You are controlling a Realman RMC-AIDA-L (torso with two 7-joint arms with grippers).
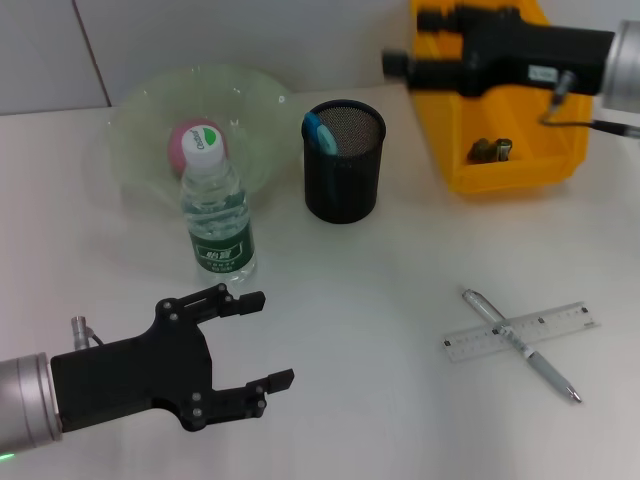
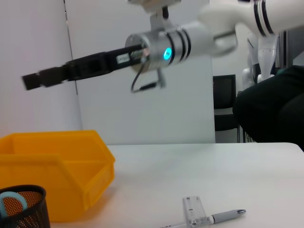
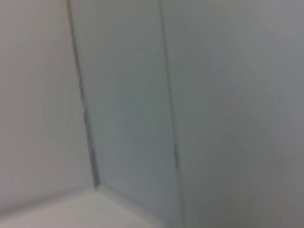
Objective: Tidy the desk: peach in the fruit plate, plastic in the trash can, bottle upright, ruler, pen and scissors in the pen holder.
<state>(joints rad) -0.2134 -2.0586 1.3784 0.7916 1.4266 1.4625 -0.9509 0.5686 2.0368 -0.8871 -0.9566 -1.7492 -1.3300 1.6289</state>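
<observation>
likely stiff, light and slippery, lying flat: slim silver pen (image 1: 520,345) crossing clear plastic ruler (image 1: 522,331), best pinched mid-barrel; left gripper (image 1: 262,340) jaws spread wide, empty; right gripper (image 1: 397,63) jaws: cannot tell.

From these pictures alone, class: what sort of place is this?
Probably an office or lab desk set up for robot tidying: a mesh pen holder, a ruler and pen on a white table, office chairs behind.

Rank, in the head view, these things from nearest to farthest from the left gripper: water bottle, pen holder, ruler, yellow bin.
From the left gripper:
1. Water bottle, upright just beyond it.
2. Pen holder, farther back, mid-table.
3. Ruler, across on the right, under the pen.
4. Yellow bin, far right corner.
</observation>
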